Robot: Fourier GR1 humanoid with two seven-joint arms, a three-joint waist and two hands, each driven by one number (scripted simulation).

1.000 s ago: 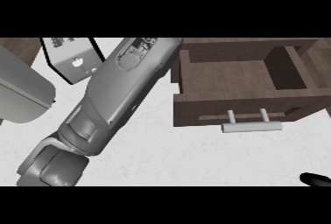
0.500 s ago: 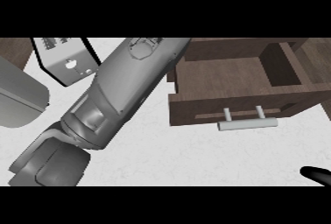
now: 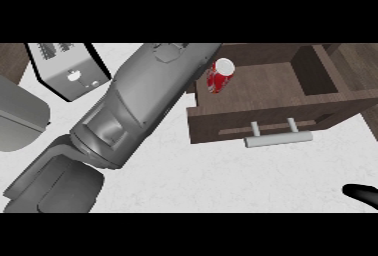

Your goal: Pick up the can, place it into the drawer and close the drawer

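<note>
The red can [image 3: 219,76] with a white top stands tilted at the left end of the open wooden drawer [image 3: 273,107]. Right beside it is the far end of my left forearm [image 3: 133,112], which crosses the view from lower left to the top. The left hand itself is cut off past the top edge, so I cannot tell whether it holds the can. The drawer is pulled out toward me, with its pale bar handle [image 3: 277,138] at the front. Of my right hand [image 3: 362,193] only a black tip shows at the lower right corner.
A grey box-shaped appliance [image 3: 70,75] with dark sides stands at the upper left on the white counter [image 3: 221,180]. A large rounded grey object [image 3: 18,120] sits at the left edge. The drawer's right side wall has a dark, shaded inner face.
The can has come into sight in the drawer's left end beside my forearm. The forearm has shifted slightly right, and the right hand's tip has risen a little.
</note>
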